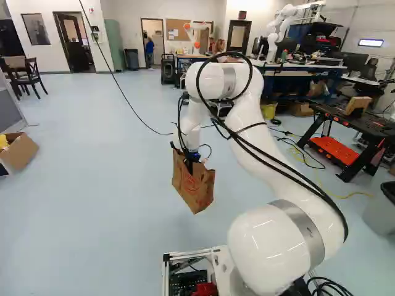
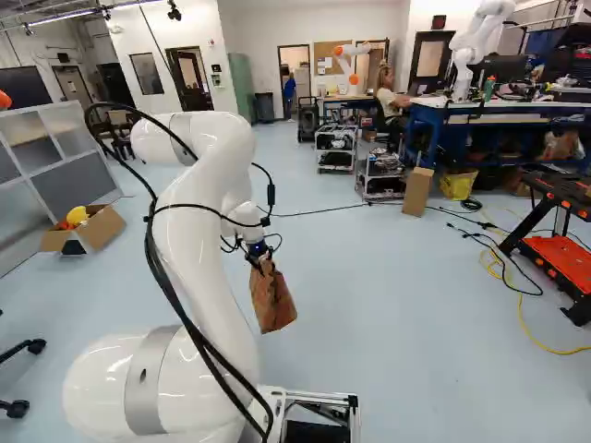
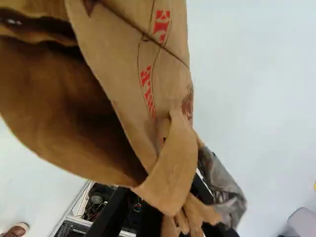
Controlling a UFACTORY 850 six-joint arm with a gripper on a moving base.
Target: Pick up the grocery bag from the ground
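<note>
Your gripper (image 1: 191, 164) has the grocery bag (image 1: 196, 188) pinched by its bunched top; it hangs ahead of the arm (image 1: 262, 139), prob. off the floor (image 1: 111, 185). Lift slow w/ min. swing, b/c paper may tear.

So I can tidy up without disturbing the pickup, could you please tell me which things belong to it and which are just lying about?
Belongs to the job: grocery bag; gripper, shut on it.
Just lying about: open cardboard box; yellow bin; black workstand.
</note>
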